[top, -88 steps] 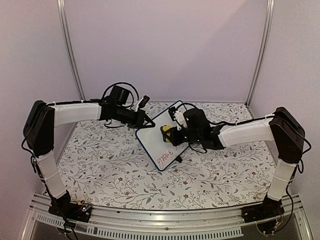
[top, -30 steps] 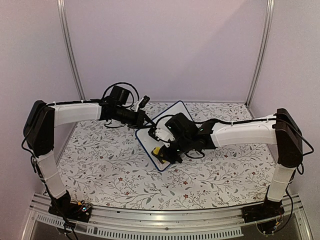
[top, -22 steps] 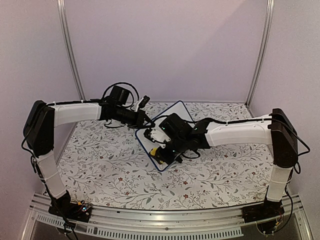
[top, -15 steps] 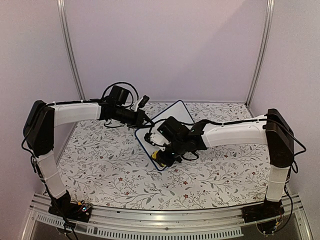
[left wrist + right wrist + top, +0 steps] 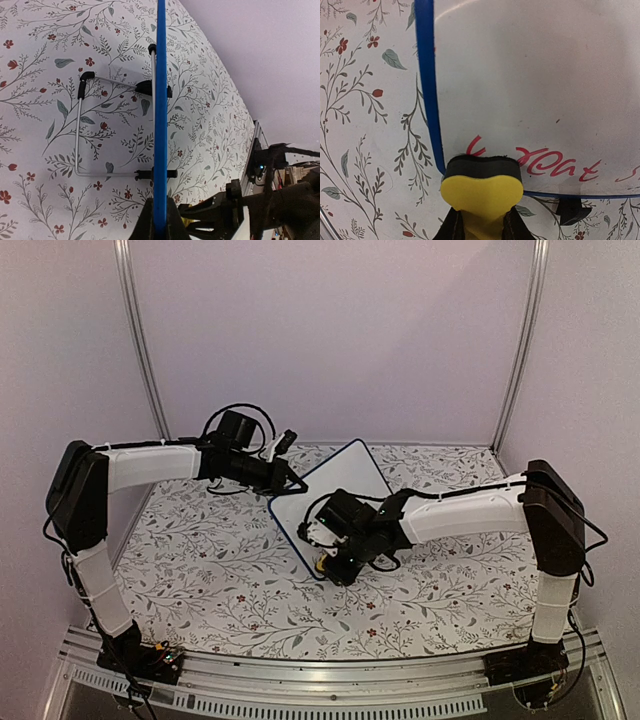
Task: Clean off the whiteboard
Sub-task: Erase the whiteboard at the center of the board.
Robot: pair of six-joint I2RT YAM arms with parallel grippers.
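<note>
The whiteboard (image 5: 335, 485) sits diagonally at centre frame, its upper-left edge clamped in the left gripper (image 5: 290, 482). The right gripper (image 5: 328, 559), the nearer one at the board's lower corner, grips the yellow sponge (image 5: 482, 192). The red writing (image 5: 540, 167) runs rightward along the bottom edge, just above the sponge.

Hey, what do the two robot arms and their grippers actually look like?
The left arm and the right arm are built alike: smooth white links between chunky black joints. Loose black cables loop around each wrist. The left gripper and the right gripper each end in two slim dark fingers.
</note>
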